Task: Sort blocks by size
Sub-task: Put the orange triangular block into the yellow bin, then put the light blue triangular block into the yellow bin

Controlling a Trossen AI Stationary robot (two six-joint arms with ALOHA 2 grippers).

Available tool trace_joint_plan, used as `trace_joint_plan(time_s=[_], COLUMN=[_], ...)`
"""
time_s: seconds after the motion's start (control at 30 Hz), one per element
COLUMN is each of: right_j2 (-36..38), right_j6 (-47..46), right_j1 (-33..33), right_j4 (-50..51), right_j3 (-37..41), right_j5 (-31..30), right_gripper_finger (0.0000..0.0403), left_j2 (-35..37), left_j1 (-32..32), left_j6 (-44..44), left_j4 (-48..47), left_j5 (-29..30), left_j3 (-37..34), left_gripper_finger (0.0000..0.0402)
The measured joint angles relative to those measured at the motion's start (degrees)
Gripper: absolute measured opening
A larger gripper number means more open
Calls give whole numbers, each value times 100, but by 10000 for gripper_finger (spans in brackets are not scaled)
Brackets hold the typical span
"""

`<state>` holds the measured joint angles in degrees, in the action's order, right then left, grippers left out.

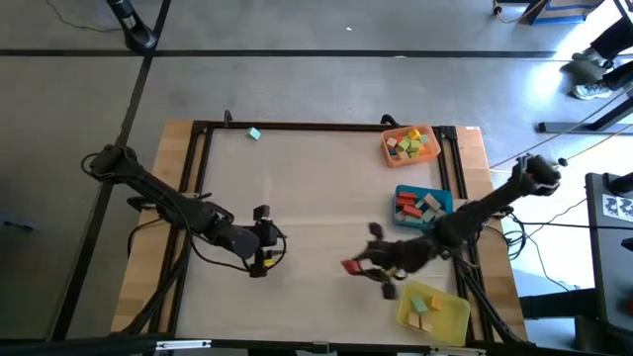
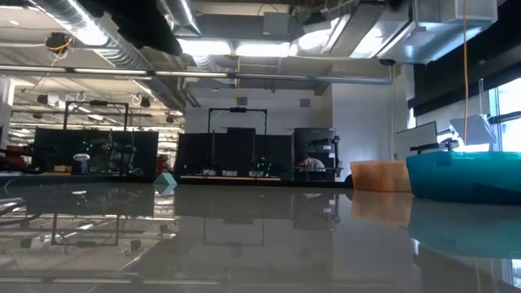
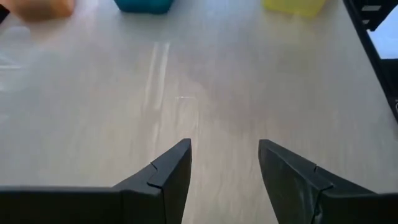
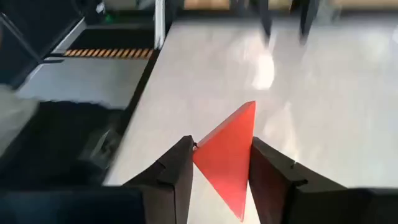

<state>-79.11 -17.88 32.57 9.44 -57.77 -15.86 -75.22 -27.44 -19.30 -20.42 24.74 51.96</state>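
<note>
Blocks lay sorted across three trays on the right side of the table (image 1: pixel 297 188): a mixed heap in the orange tray (image 1: pixel 387 146) near the far edge, red and pale teal pieces in the blue tray (image 1: pixel 399 192) in the middle, and a few in the yellow tray (image 1: pixel 455 316) nearest the front. One red block (image 4: pixel 229 155) was gripped by the right gripper (image 1: pixel 358 266), which hung above the tabletop left of the yellow tray and below the blue one in the overhead view. In the right wrist view the block sat tilted, corner up, squeezed between the two dark fingers (image 4: pixel 177 171), touching the inner face of each and poking out beyond their tips. A lone teal block (image 1: pixel 254 133) rested by itself near the far edge of the table, well apart from both arms and from every tray; the table-level camera caught it as a small teal shape (image 2: pixel 165 183) standing on one corner or edge, which one could not be told. The left gripper (image 1: pixel 260 242) waited over the bare left-centre of the table, its fingers (image 3: pixel 168 174) spread apart with nothing between them, the three trays showing far ahead of it.
</note>
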Motion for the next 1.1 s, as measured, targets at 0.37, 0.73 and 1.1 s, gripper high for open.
trace_joint_plan(time_s=[0.37, 0.73, 1.1], right_j2=[610, 92, 51], right_j6=[-5082, -8125, -8789], right_j1=[1846, 2856, 2850], right_j4=[2656, 3413, 3379], right_j3=[3, 531, 602], right_j5=[349, 650, 1361], right_gripper_finger=[129, 129, 247], left_j2=[0, 0, 0], left_j1=[59, 66, 97], left_j6=[17, 127, 133], left_j4=[85, 185, 202], left_j5=[5, 7, 7], left_j3=[-1, -2, -5], left_gripper_finger=[173, 172, 172])
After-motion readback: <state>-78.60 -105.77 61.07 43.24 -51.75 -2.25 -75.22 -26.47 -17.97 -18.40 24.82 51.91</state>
